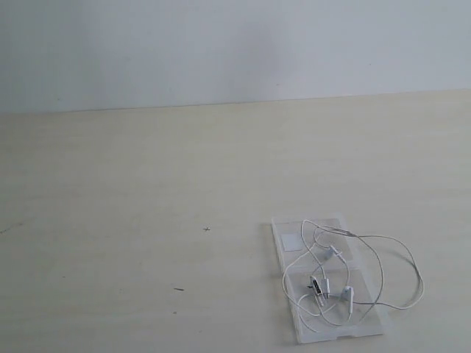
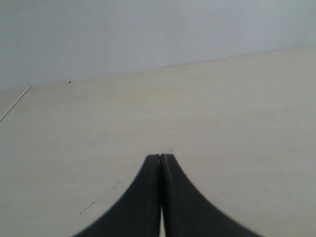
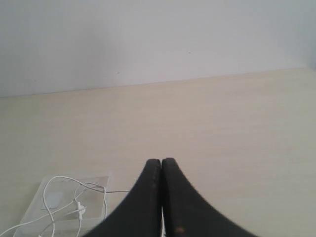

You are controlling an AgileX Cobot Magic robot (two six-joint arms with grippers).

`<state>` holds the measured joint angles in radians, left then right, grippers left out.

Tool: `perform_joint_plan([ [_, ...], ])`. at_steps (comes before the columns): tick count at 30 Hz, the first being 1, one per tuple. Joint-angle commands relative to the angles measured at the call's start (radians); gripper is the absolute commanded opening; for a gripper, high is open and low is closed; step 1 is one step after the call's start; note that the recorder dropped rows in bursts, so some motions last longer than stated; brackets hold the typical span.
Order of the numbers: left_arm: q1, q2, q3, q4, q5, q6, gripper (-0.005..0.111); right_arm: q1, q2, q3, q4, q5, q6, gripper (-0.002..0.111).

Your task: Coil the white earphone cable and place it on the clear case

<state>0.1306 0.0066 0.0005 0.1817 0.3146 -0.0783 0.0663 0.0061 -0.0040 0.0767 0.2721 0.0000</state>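
The white earphone cable [image 1: 318, 285] lies tangled on the clear case [image 1: 366, 323] near the surface's [image 1: 147, 220] near right corner, with one loop spilling past the case's right edge. The left gripper [image 2: 160, 158] and right gripper [image 3: 161, 162] jaws are clenched, empty. Best to pinch that stray loop lightly and fold it inward.

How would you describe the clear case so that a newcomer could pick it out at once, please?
On the pale table, look to the lower right of the exterior view. The clear case lies there, flat, in two square halves, under the loose white earphone cable; a small white sticker marks its farther half.
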Motion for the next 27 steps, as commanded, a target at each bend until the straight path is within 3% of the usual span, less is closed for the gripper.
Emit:
perform_joint_plan([
  [1,0.027,-0.007,-0.001,-0.035,0.006,-0.007,0.000,-0.005,-0.006,0.004,0.002,-0.005,0.000,0.000],
  [11,0.029,-0.007,-0.001,0.014,0.023,-0.001,0.000,-0.005,-0.006,0.004,0.000,-0.005,0.000,0.000],
  [16,0.029,-0.007,-0.001,-0.074,0.032,-0.011,0.000,-0.005,-0.006,0.004,0.000,-0.005,0.000,0.000],
  [27,0.029,-0.007,-0.001,-0.104,0.039,0.078,0.000,-0.005,-0.006,0.004,0.002,-0.005,0.000,0.000],
])
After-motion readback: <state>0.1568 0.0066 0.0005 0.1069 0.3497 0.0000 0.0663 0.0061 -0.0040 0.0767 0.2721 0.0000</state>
